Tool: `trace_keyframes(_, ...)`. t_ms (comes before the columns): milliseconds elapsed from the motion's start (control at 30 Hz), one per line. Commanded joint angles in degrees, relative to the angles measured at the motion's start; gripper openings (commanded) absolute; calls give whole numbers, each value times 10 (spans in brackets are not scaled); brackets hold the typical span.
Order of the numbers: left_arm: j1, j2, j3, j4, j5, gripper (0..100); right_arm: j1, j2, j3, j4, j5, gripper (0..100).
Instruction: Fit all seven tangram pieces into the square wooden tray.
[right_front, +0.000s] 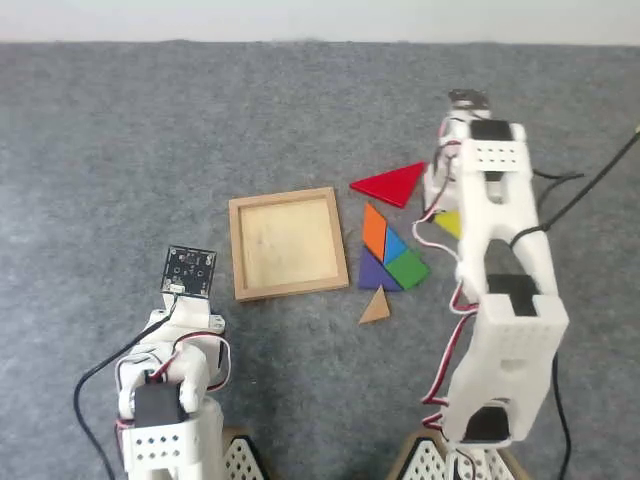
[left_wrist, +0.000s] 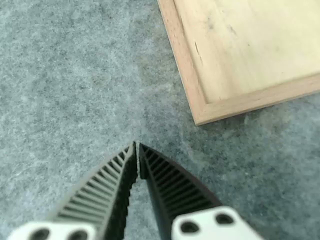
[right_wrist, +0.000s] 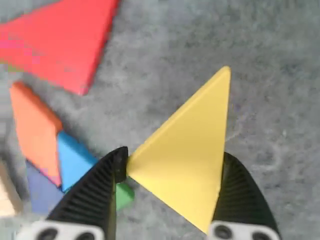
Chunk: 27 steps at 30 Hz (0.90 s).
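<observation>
Two robot arms side by side, one folded back and one stretched forward.
The left arm sat tucked close to its base with the wrist angled downward. The left gripper had its two ribbed fingers pressed together at the tips, holding nothing. The right arm reached far out from its base with the wrist bent down. The right gripper clamped its fingers on either side of a yellow triangle.
</observation>
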Motion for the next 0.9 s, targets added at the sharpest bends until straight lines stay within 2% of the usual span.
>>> trace_keyframes(0, -3, -8, -7, 3, -3, 13, -55, -67, -20, 14, 62, 112)
trace_keyframes(400, -3, -8, -7, 3, -3, 13, -287, -73, -19, -16, 283, 112)
trace_keyframes(633, -3, -8, -7, 3, -3, 13, -338, 2, -19, -81, 369, 121)
trace_keyframes(867, -3, -8, -7, 3, -3, 13, -357, 39, -24, -124, 405, 244)
